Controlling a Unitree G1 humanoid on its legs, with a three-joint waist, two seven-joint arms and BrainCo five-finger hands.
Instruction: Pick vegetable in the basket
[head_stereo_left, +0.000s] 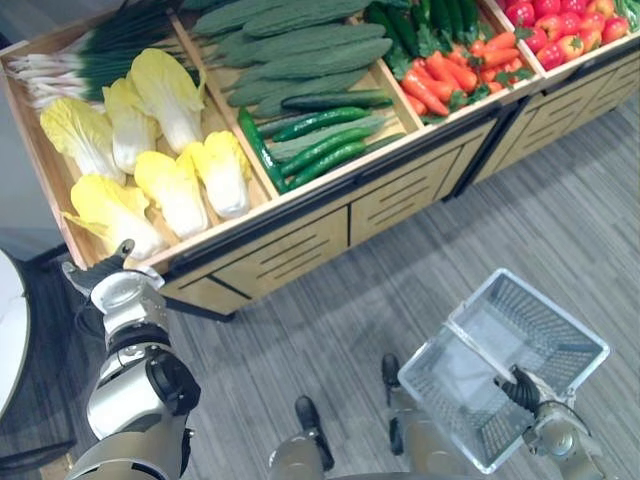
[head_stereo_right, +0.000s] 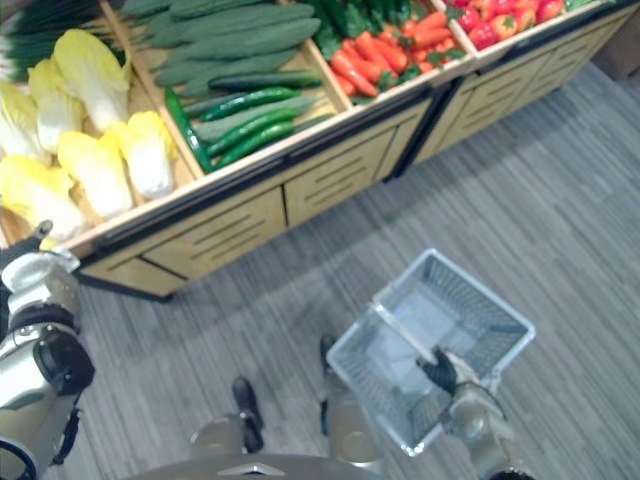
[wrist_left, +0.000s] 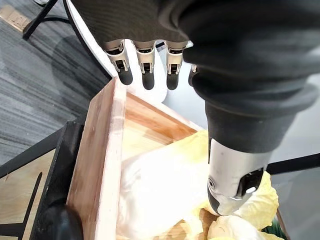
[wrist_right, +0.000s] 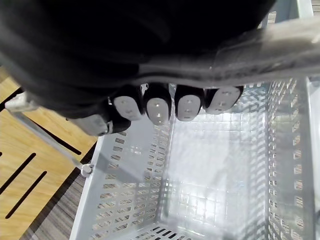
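Several pale yellow napa cabbages (head_stereo_left: 150, 150) lie in the left bin of a wooden produce stand (head_stereo_left: 300, 235). My left hand (head_stereo_left: 102, 270) hovers at that bin's front left corner, just by the nearest cabbage (head_stereo_left: 112, 214). Its fingers (wrist_left: 145, 70) are straight over the bin's wooden rim (wrist_left: 107, 150) and its thumb (wrist_left: 234, 185) hangs above a cabbage (wrist_left: 160, 185); it is open and holds nothing. My right hand (head_stereo_left: 520, 388) is shut on the handle (wrist_right: 240, 55) of a translucent grey plastic basket (head_stereo_left: 560, 345), which hangs empty low on the right.
Green onions (head_stereo_left: 90, 50) fill the back of the cabbage bin. Long cucumbers (head_stereo_left: 300, 60) and small dark ones (head_stereo_left: 315, 140) lie in the middle bin, then carrots (head_stereo_left: 450, 75) and red peppers (head_stereo_left: 560, 30). A white round tabletop (head_stereo_left: 8, 320) stands at the far left.
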